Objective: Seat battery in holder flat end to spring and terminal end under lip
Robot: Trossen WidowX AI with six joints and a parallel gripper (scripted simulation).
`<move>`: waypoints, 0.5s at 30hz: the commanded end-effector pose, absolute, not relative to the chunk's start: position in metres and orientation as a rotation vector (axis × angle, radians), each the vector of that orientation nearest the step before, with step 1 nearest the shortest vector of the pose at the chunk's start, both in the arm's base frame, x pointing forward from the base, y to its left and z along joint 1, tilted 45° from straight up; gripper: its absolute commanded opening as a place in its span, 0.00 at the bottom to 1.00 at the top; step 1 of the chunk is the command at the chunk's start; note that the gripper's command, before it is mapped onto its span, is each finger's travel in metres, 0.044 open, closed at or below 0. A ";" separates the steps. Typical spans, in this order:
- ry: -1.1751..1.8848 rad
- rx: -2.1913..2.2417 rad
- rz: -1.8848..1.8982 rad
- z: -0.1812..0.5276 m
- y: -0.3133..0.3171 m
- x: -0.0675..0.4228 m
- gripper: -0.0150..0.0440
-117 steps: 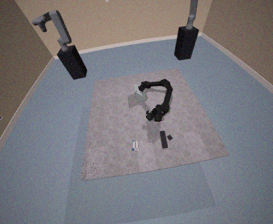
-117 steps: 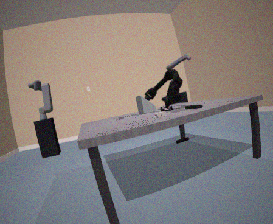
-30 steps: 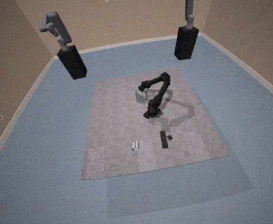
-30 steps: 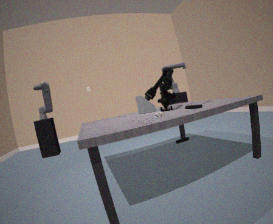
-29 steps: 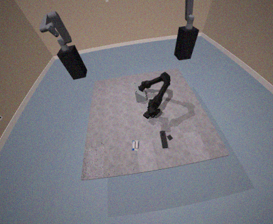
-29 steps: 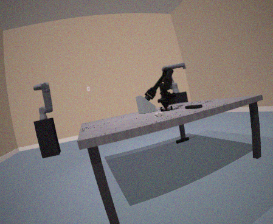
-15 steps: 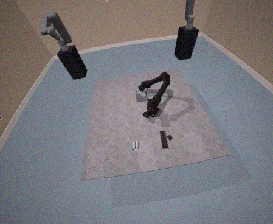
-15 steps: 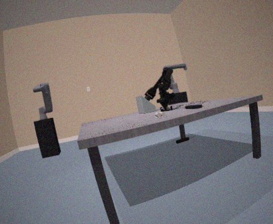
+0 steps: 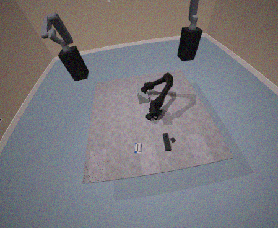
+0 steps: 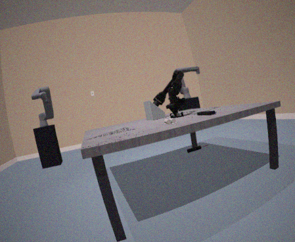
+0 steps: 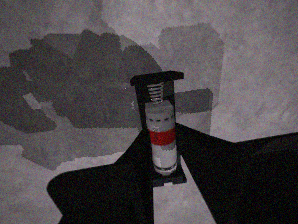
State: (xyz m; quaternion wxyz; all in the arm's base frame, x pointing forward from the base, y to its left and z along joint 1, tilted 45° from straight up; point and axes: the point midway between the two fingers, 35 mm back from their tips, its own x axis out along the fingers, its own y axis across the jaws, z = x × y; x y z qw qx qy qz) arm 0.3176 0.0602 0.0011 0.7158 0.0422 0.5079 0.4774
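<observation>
The battery (image 11: 163, 155), pale with a red band, is between my fingertips in the wrist view. My gripper (image 11: 159, 128) (image 9: 152, 118) (image 10: 177, 115) is shut on it, low over the table. The black holder (image 11: 157, 78) is directly beneath, roughly in line with the battery. Its coil spring (image 11: 155, 91) shows at the far end, against or just beyond the battery's far end. The battery's near end overlaps the holder's near end wall (image 11: 179, 178). Whether it is under the lip or above it, I cannot tell. Fingers and battery hide most of the holder.
On the table (image 9: 111, 124) (image 10: 124, 139) lie a white and blue piece (image 9: 138, 148), a long black block (image 9: 166, 142) (image 10: 206, 112) and a small dark piece (image 9: 173, 140). A grey wedge (image 9: 143, 99) (image 10: 151, 112) stands by the arm's base. Two grey arms stand on black pedestals beyond the table.
</observation>
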 end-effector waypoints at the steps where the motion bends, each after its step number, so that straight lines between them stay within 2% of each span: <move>1: 1.124 0.096 1.058 0.001 0.060 0.317 0.48; 3: 1.124 0.096 1.058 0.001 0.060 0.317 0.57; 15: 1.125 0.094 1.057 0.012 0.050 0.317 0.57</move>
